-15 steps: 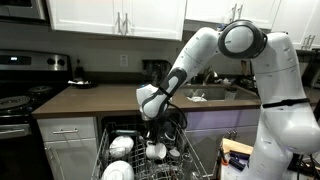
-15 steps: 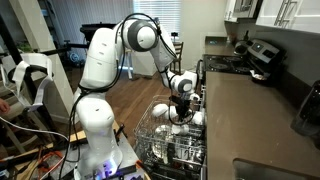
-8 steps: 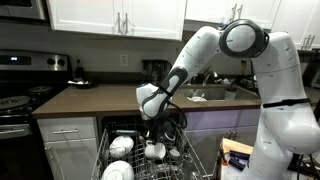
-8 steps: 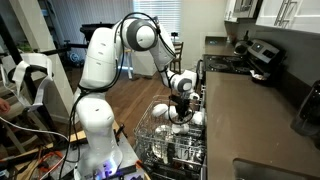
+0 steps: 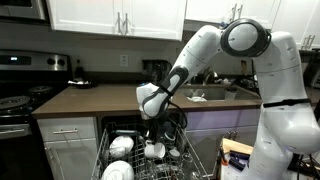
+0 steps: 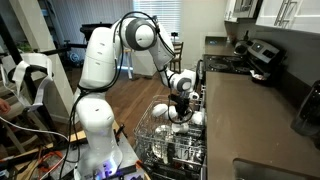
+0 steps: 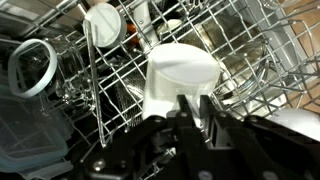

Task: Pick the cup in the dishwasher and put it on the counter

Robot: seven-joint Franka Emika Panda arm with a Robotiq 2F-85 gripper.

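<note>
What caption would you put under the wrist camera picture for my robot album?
The robot's gripper pinches the handle of a white cup sitting in the dishwasher rack.

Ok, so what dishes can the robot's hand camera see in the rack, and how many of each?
cup: 1
flat white round dish: 1
clear round tub: 1
Total: 3 that I can make out; the rest is too blurry.
</note>
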